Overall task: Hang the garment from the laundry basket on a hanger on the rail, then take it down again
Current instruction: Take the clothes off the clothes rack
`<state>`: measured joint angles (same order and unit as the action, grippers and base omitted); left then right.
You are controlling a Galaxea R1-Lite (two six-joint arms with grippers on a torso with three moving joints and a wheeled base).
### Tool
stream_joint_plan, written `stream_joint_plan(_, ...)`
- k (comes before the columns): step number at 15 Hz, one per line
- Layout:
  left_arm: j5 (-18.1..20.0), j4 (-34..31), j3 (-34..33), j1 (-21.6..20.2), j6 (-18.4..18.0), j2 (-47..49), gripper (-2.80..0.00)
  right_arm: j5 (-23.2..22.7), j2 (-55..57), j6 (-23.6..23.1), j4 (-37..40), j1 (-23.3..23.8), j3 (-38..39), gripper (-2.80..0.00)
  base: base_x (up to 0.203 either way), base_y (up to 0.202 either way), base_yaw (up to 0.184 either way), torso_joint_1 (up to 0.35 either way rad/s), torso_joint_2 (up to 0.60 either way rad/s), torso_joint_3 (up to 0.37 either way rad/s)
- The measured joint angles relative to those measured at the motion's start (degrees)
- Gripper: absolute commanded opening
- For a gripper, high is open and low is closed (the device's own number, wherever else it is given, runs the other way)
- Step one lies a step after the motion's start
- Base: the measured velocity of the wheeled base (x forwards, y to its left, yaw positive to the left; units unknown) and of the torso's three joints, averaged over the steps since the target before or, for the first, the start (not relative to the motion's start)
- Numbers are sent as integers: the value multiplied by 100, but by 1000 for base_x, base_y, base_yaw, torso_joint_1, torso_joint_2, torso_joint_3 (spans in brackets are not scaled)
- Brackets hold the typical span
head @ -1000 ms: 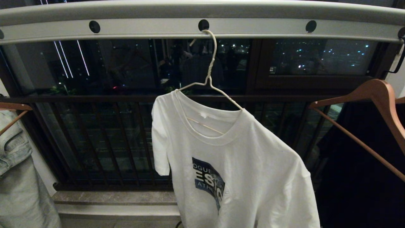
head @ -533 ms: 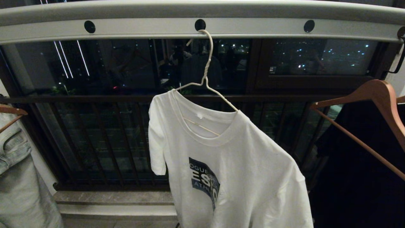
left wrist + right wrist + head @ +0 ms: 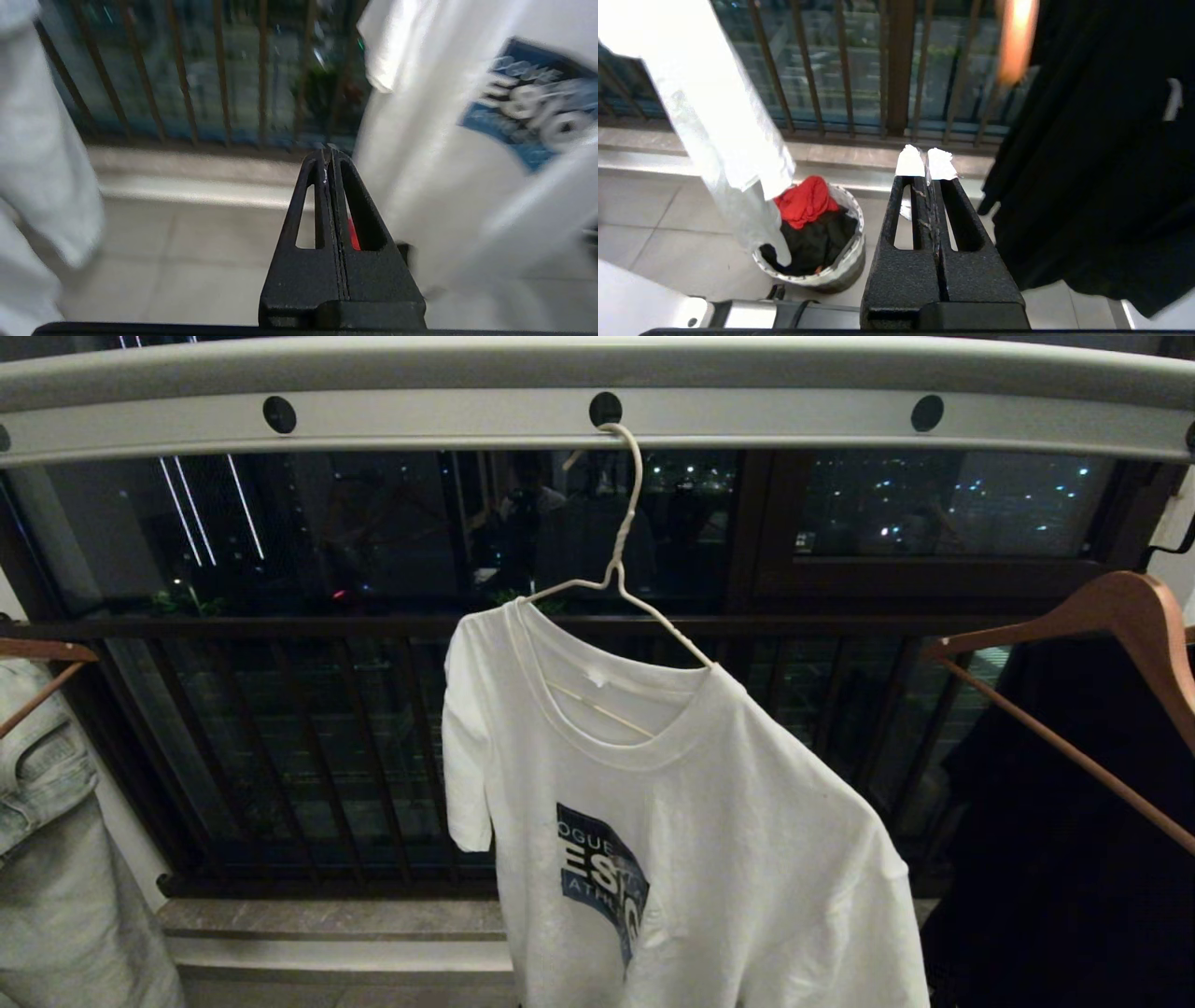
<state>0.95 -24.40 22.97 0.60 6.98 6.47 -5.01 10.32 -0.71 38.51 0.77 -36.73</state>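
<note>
The garment (image 3: 728,821), a white T-shirt with a dark blue chest print, hangs on the thin white wire hanger (image 3: 618,551). The hanger's hook sits in a round hole of the pale grey rail (image 3: 597,420). The shirt hangs tilted, its right shoulder lower. Neither arm shows in the head view. My left gripper (image 3: 329,150) is shut and empty, low beside the garment (image 3: 448,158). My right gripper (image 3: 927,161) is also shut and empty, above the floor. The laundry basket (image 3: 840,266) stands on the tiles below, holding red and black cloth, with the garment's hem (image 3: 724,130) hanging over it.
A brown wooden hanger (image 3: 1102,616) with a black garment (image 3: 1074,859) hangs at the right. Pale denim (image 3: 56,859) hangs at the left. Behind the rail are a dark railing of vertical bars (image 3: 308,756) and a window. A stone ledge (image 3: 336,924) runs along the floor.
The hanging shirt and hanger swayed slightly left, then back towards the right. Nothing was grasped or let go.
</note>
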Motion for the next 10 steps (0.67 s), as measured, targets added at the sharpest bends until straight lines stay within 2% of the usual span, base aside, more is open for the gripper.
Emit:
stream_joint_plan(3, -94, 1216, -1025, -5, -433, -429, -280, -2, -614, -97, -727, -50, 937, -280, 0, 0, 0, 0, 0, 0)
stream_joint_plan(6, -130, 2245, -1778, -7, -1031, -573, -280, 215, -901, -277, -2258, -63, 2052, -280, 0, 0, 0, 0, 0, 0)
stream_joint_plan(10, -124, 2376, -2058, -9, -1519, -622, -280, 284, -1010, -562, -3376, -69, 3122, -280, 0, 0, 0, 0, 0, 0)
